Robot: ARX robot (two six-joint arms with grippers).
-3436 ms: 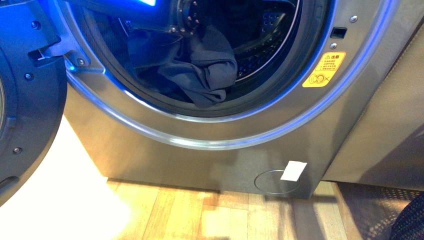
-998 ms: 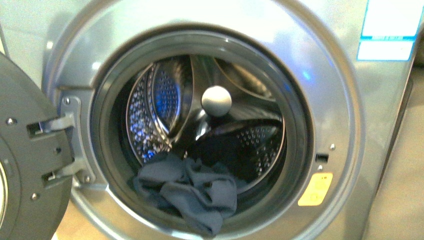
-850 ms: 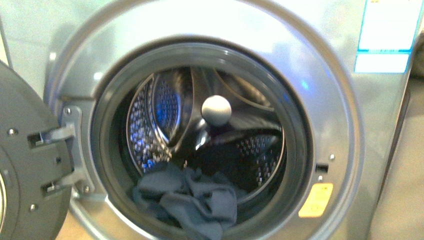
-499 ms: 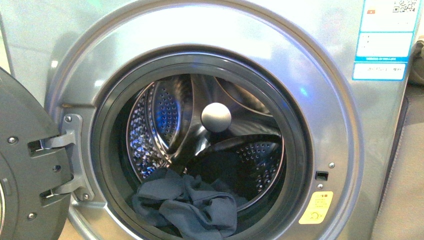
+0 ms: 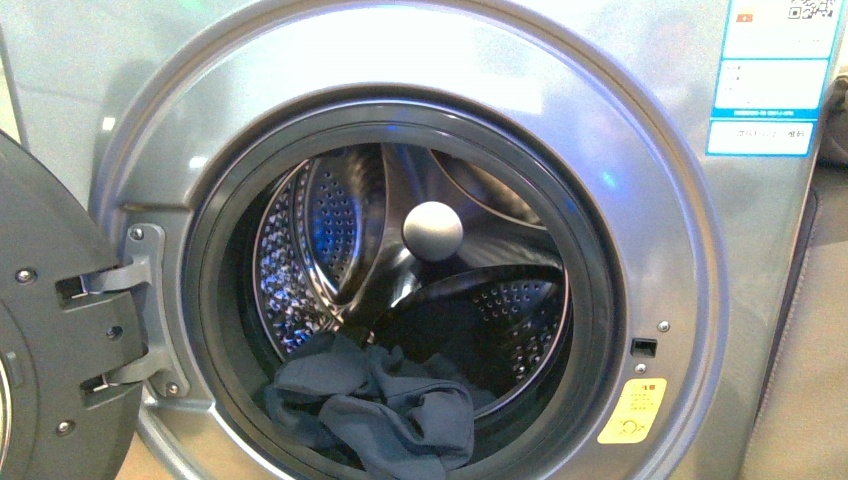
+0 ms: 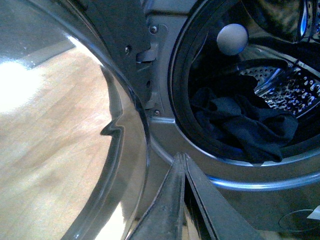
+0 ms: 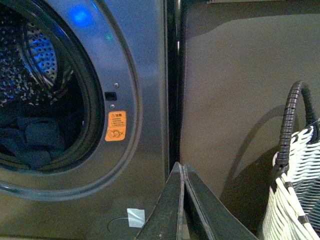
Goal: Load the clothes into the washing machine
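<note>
Crumpled slate-blue knit clothes (image 5: 385,415) lie inside the silver-grey front-loading washing machine (image 5: 640,230), ahead of both grippers; left gripper (image 6: 182,165) and right gripper (image 7: 182,172) pressed together, empty. Loading looks done; the round grey door (image 5: 50,330) hangs wide.

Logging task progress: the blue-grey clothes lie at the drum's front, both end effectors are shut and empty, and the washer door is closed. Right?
Not quite. The washing machine door is open, swung out to the left in the front view. The clothes do lie at the drum's front, and the left end effector and right end effector are shut and empty.
</note>
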